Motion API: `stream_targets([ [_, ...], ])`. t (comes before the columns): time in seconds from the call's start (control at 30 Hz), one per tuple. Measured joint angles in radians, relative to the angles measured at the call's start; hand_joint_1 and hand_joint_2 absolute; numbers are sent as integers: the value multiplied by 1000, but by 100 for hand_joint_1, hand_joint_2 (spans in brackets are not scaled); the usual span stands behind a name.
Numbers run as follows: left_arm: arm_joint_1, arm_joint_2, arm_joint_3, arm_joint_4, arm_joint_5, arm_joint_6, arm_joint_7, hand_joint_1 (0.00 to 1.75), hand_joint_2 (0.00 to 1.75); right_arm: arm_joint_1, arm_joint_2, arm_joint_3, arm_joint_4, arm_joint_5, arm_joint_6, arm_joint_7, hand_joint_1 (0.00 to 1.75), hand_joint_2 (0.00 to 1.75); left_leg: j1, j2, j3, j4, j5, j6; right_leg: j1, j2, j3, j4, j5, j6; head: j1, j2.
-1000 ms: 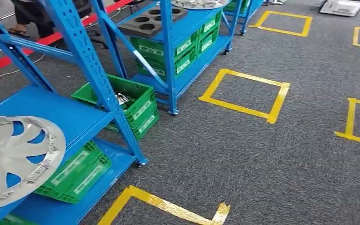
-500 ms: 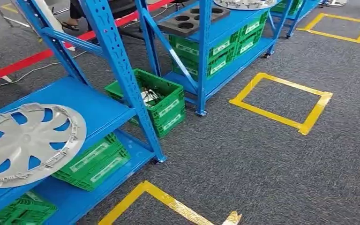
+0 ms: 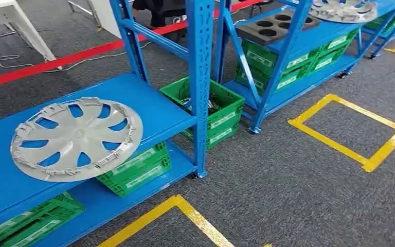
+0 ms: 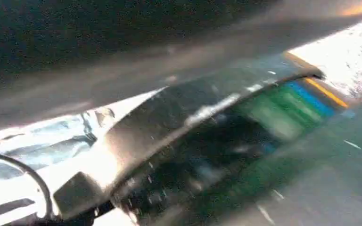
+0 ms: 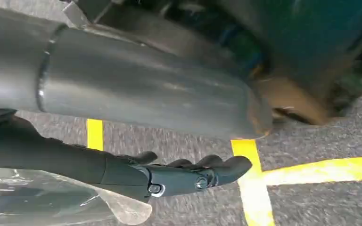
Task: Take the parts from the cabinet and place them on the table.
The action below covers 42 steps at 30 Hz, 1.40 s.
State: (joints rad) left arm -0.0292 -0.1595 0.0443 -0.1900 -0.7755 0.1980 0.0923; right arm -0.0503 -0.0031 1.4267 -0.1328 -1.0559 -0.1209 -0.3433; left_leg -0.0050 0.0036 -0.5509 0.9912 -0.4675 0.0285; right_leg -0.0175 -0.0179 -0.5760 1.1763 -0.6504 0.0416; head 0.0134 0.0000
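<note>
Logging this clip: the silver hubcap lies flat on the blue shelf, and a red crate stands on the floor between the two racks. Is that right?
Not quite. The crate on the floor between the two racks is green, not red, as the head view shows. The rest holds: the silver hubcap lies flat on the blue shelf.

My left wrist view is smeared with motion blur; I can make out green and blue streaks but cannot tell what they belong to. The blue shelf rack (image 3: 133, 98) runs off the left edge of my head view, and the lower green crate (image 3: 25, 221) is cut by the bottom edge. The far hubcap (image 3: 343, 9) is clipped at the top (as is the person behind the rack). What lies in the floor crate (image 3: 213, 105) is too small to identify.
</note>
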Motion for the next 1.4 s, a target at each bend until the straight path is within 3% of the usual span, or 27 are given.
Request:
stream_targets([
  [0.03,0,-2,0,0,0,-1,0,0,0,5,0,0,0,0,0,0,0,0,-1,-15,0,0,-2,2,0,10,-49,86,-28,1,1,0],
  [0.07,0,-2,0,0,0,-1,0,0,0,7,0,0,0,0,0,0,0,0,-1,-30,1,0,-2,3,0,14,-78,125,-28,2,3,0],
  [0.1,0,-2,1,0,0,-1,0,0,0,9,0,1,0,0,2,0,0,0,-1,-44,2,0,-2,2,0,15,-83,116,-5,2,3,0],
  [0.17,1,-2,1,0,0,-2,0,0,0,9,0,2,0,0,2,1,0,0,1,-74,5,4,-4,-1,-3,24,-41,-4,85,4,3,0],
  [0.2,1,-2,1,0,0,-3,0,0,0,9,0,2,0,0,1,0,0,0,3,-88,6,9,-8,-7,-8,52,-2,-97,136,6,3,0],
  [0.23,0,-2,1,0,0,-3,-1,0,0,9,0,2,0,0,1,1,0,0,1,-99,0,16,-13,-15,-14,107,17,-132,126,6,5,0],
  [0.27,-3,-2,1,0,-1,-3,-1,0,0,9,0,2,0,0,1,0,0,0,0,-112,-7,31,-17,-21,-16,115,28,-152,121,1,5,0],
  [0.37,2,-2,2,0,-2,-3,-1,0,0,9,0,2,0,0,1,1,0,0,7,-140,-15,24,-9,-35,-7,85,31,-144,121,-16,2,0],
  [0.4,3,0,3,0,-2,-3,1,0,0,8,0,2,0,0,1,1,0,0,7,-145,-17,30,-15,-39,-16,64,34,-149,125,-24,2,0],
  [0.47,0,-2,3,0,-3,-3,3,0,0,8,-2,2,0,1,-2,0,0,0,3,-47,-55,114,-66,-50,-10,40,39,-151,121,-37,-14,0],
  [0.53,-3,-3,3,0,-3,-3,3,0,0,12,-2,2,0,1,-1,0,0,0,5,-16,-140,284,-140,-56,-5,4,40,-151,116,-42,-16,0],
  [0.57,-3,-4,3,0,-3,-3,3,0,0,14,-2,2,0,1,-1,0,0,0,6,-13,-169,339,-153,-56,-3,-12,40,-151,114,-44,-16,0],
  [0.6,-1,-4,3,0,-3,-3,3,0,0,14,-2,2,0,0,-1,0,0,0,6,-13,-173,342,-140,-55,-2,-25,42,-151,112,-44,-16,0],
  [0.63,1,-4,3,0,-3,-3,3,0,0,13,-2,2,0,1,-1,0,0,0,5,-12,-156,307,-108,-51,1,-37,45,-151,110,-44,-16,0],
  [0.7,2,-3,3,0,-3,-3,3,0,0,10,-2,2,0,1,-2,0,0,0,-3,6,-73,139,-15,-30,6,-61,57,-152,103,-44,-16,0],
  [0.73,1,-2,3,0,-4,-3,3,0,0,9,-1,2,0,2,-2,0,0,0,-16,59,-35,62,7,-10,6,-70,59,-154,99,-43,-15,0],
  [0.77,-3,0,3,0,-4,-3,3,0,0,8,3,2,0,1,-2,0,0,0,-28,103,-22,38,-13,1,16,-83,64,-151,91,-34,-15,0],
  [0.9,1,-1,3,0,-6,-2,3,0,0,1,3,2,0,4,0,1,0,0,-23,50,-17,19,-5,6,17,-129,83,-163,85,-17,-21,0],
  [0.97,2,-2,4,0,-6,-2,4,0,0,0,3,3,0,5,0,0,0,0,-12,28,-10,7,4,11,8,-20,52,-104,49,-9,-14,0],
  [1.03,-3,-6,4,0,-6,-3,4,0,0,4,2,3,0,5,0,2,0,0,-10,-1,-11,7,3,13,5,12,-33,55,-19,-3,-8,0],
  [1.07,-3,-7,4,0,-7,-3,4,0,0,7,2,3,0,5,0,2,0,0,-10,-16,-11,8,2,14,5,14,-70,115,-32,0,-8,0],
  [1.1,-2,-7,4,0,-7,-3,3,0,0,7,2,4,0,5,0,2,0,0,-9,-31,-9,8,1,13,5,14,-92,136,-22,1,-6,0],
  [1.13,-1,-7,4,0,-7,-3,4,0,0,8,2,4,0,5,0,2,0,0,-8,-47,-7,9,0,11,4,15,-90,110,13,2,-6,0],
  [1.2,0,-8,4,0,-7,-3,4,0,0,7,2,4,0,6,0,2,0,0,-3,-77,2,14,-7,1,0,28,-31,-43,119,8,-6,0],
  [1.23,0,-8,4,0,-7,-3,4,0,0,8,2,4,0,6,0,2,0,0,-1,-89,0,21,-13,-7,-8,67,-3,-118,149,12,-5,0],
  [1.27,-3,-7,4,0,-7,-3,3,0,0,8,2,5,0,6,0,2,0,0,-6,-99,-7,31,-18,-13,-10,109,6,-131,128,12,-1,0],
  [1.4,-3,-7,4,0,-7,-3,3,0,0,8,2,5,0,6,0,2,0,0,-6,-99,-7,31,-18,-13,-10,109,6,-131,128,12,-1,0],
])
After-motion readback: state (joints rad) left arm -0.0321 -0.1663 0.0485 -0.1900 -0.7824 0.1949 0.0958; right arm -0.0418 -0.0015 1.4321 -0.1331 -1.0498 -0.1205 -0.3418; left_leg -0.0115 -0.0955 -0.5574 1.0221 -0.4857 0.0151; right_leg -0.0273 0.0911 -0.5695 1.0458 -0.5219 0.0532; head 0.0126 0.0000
